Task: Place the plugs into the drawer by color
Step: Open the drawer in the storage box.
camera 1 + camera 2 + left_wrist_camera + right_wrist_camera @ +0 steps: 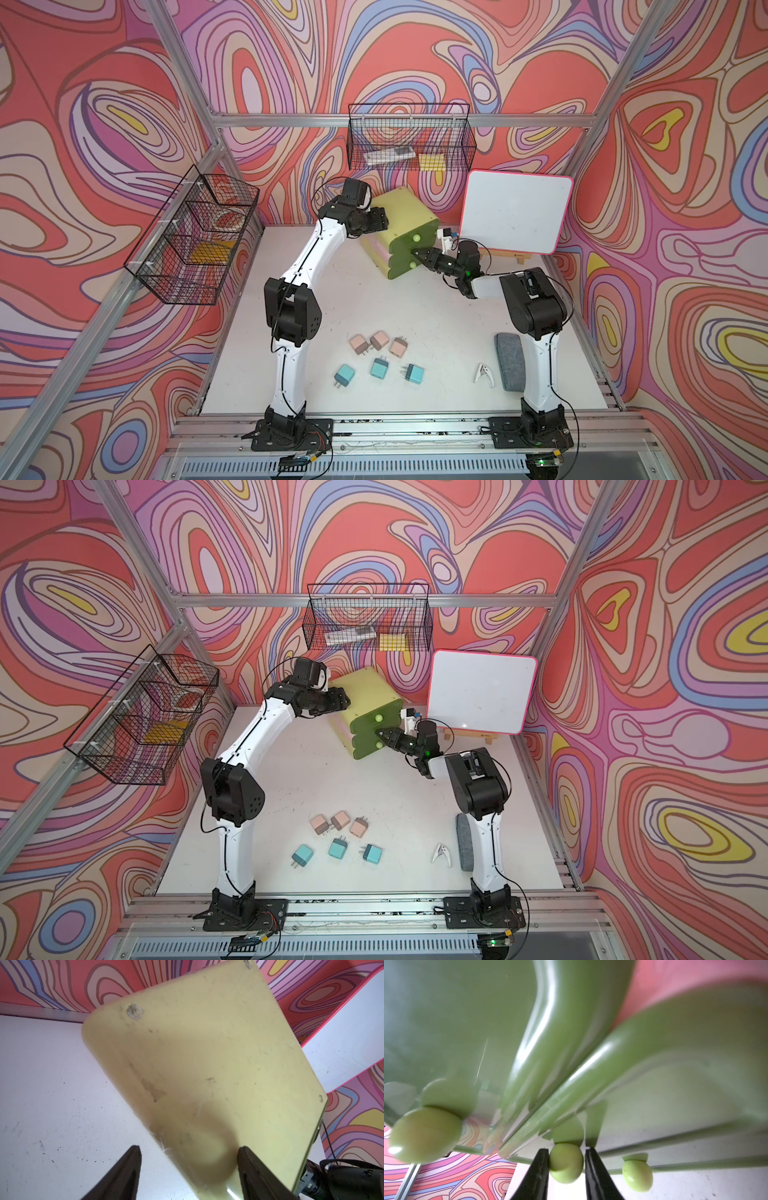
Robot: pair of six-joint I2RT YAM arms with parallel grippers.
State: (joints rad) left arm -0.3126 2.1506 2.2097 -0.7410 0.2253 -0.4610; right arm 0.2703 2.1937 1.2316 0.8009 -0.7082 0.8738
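Note:
The drawer (405,208), a yellow-green chest with three dark green fronts, stands at the back of the table. My right gripper (417,252) is at its front, shut on the middle pale green knob (566,1162), one finger on each side. The top knob (416,238) and bottom knob (412,264) are free. My left gripper (380,220) is at the chest's rear left. Its fingers (133,1159) are wide apart astride a rounded edge of the yellow panel (207,1053). Three pink plugs (379,340) and three teal plugs (379,368) lie near the front.
A white clip (481,372) and a grey eraser (509,361) lie at the front right by the right arm. A pink-edged whiteboard (515,216) leans at the back right. Black wire baskets hang on the back wall (409,139) and the left wall (193,237).

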